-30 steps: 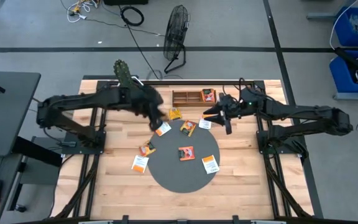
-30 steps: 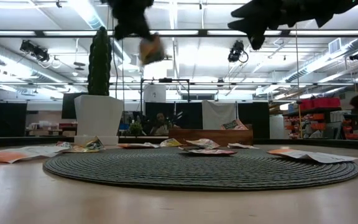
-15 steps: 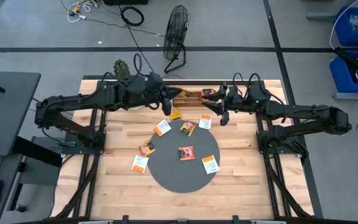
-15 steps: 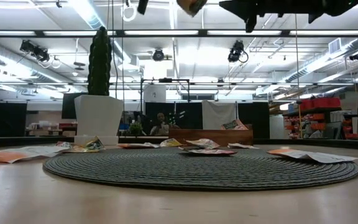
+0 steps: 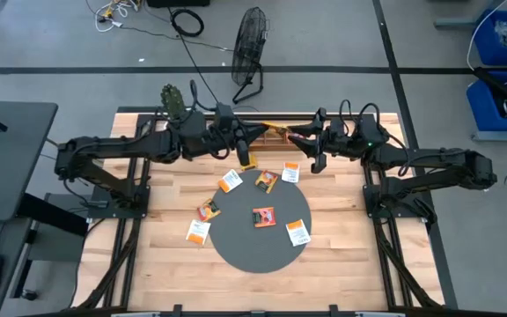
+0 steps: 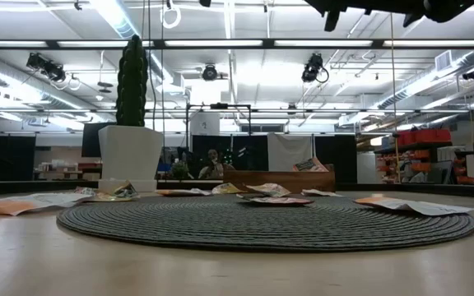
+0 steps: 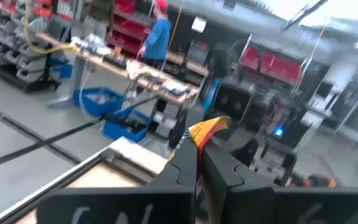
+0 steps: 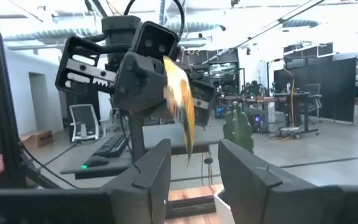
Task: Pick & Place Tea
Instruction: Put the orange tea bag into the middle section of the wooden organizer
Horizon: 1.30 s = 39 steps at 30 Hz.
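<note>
Plainly the danger here is a drop. The left gripper (image 7: 196,151) has its fingers pressed together on one edge of an orange tea packet (image 7: 207,129), which sticks out past the fingertips. The right gripper (image 8: 194,158) faces it with its fingers (image 8: 152,169) spread and nothing between them. The packet hangs in line with that gap but just ahead of the tips, as far as I can tell, not inside it.

What could go wrong, by my judgement:
- If the left fingers part before the right ones have closed on the paper, the packet falls to the table under both sets of fingertips.
- The paper is thin and limp, so a grip on its very edge may slip or fold it.
- The two sets of fingertips are very near each other, so a small overreach by the right ones would knock the left ones.

Counted: two arms and two grippers. One packet is held aloft, and seven packets (image 5: 263,216) lie in plain sight well below the fingers, on and around one round dark mat (image 5: 236,242). An eighth seems to sit half under the left wrist. There is one wooden tray (image 6: 278,178), largely hidden from above by the arms, and one cactus in a white pot (image 6: 130,148)
</note>
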### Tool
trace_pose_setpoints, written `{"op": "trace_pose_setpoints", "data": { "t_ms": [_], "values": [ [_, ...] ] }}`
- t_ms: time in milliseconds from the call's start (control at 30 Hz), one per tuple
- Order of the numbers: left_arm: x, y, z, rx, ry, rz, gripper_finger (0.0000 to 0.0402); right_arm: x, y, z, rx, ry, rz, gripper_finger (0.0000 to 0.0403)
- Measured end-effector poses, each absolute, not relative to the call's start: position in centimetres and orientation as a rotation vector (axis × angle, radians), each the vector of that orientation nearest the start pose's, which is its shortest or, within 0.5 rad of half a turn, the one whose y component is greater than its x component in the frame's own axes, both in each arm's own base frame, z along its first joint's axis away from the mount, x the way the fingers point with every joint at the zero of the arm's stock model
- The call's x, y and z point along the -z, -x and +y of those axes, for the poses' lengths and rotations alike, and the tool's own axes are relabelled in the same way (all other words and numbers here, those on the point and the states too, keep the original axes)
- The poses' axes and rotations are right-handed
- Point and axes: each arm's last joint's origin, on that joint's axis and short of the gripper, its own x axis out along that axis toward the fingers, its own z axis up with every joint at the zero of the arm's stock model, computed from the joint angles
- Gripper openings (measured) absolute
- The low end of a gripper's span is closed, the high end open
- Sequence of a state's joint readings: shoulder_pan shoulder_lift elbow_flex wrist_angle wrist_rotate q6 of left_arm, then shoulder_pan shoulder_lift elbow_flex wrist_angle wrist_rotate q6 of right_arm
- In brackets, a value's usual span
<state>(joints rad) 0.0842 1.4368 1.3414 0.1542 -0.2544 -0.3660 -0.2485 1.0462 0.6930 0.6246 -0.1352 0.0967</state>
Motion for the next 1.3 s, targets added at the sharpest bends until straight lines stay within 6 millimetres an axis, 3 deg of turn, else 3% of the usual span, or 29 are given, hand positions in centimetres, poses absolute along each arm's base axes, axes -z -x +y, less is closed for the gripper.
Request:
{"op": "trace_pose_setpoints", "data": {
  "t_ms": [567, 700, 867, 1100, 1300],
  "values": [
    [-39.6, -34.6, 3.4, -0.284, 0.419, -0.149, 0.0008, -33.2, -22.5, -5.3, 0.091, -0.061, -0.298, 0.0138],
    [-39.6, -34.7, 3.5, -0.285, 0.415, -0.149, 0.0008, -33.2, -22.5, -5.3, 0.091, -0.066, -0.298, 0.0106],
    [-39.7, -34.7, 3.5, -0.286, 0.388, -0.155, 0.0009, -33.2, -22.5, -5.3, 0.079, -0.083, -0.299, 0.0014],
    [-39.6, -34.6, 3.5, -0.29, 0.33, -0.136, 0.0033, -33.2, -22.4, -5.2, 0.078, -0.09, -0.297, 0.0003],
    [-41.1, -32.8, 3.4, -0.303, 0.207, -0.124, 0.0059, -33.9, -22.2, -5.4, 0.102, -0.082, -0.252, 0.0001]
  ]
}}
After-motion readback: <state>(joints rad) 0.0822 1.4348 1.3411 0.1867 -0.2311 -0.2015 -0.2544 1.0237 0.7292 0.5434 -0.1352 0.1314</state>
